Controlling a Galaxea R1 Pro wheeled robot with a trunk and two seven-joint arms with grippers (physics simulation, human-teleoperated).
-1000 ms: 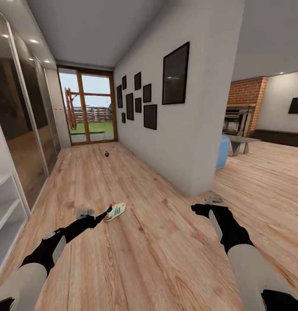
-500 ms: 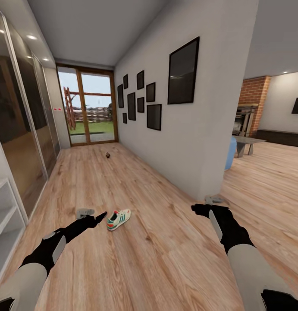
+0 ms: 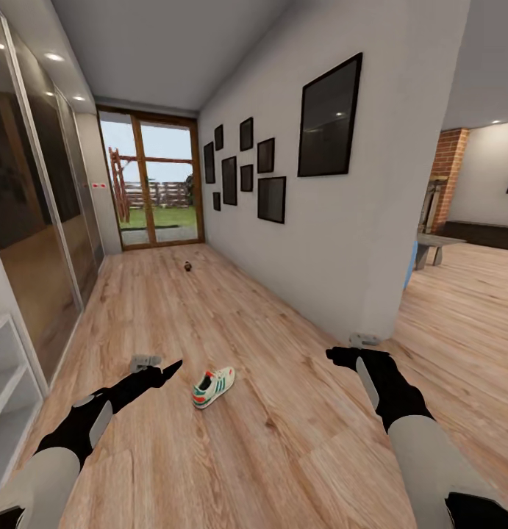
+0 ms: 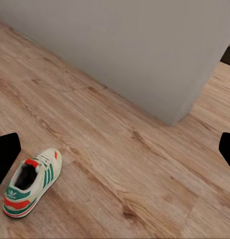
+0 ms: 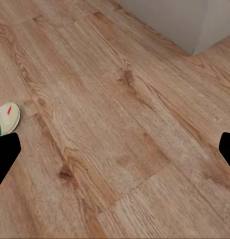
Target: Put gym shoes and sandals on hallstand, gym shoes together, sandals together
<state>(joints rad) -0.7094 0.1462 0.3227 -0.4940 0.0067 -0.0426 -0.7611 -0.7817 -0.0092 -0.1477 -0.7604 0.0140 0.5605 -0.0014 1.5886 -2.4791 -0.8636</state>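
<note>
One gym shoe, white with green stripes and a red-orange heel, lies alone on the corridor floor. In the left wrist view the same gym shoe rests beside one dark finger. My left gripper hovers open just left of the shoe, apart from it. My right gripper is open and empty further right, near the wall corner; its wrist view catches the shoe's toe. A small dark object lies far down the corridor, too small to identify. The hallstand is the white open-shelf unit at the left.
A white open-shelf unit stands at the left, with mirrored sliding doors beyond it. The right wall carries black frames and ends at a corner opening to a living room. A glass door closes the corridor's end.
The whole picture has shifted right, so the camera has moved. The shoe now shows nearer and to the right of my left gripper. Both arms hold the same pose.
</note>
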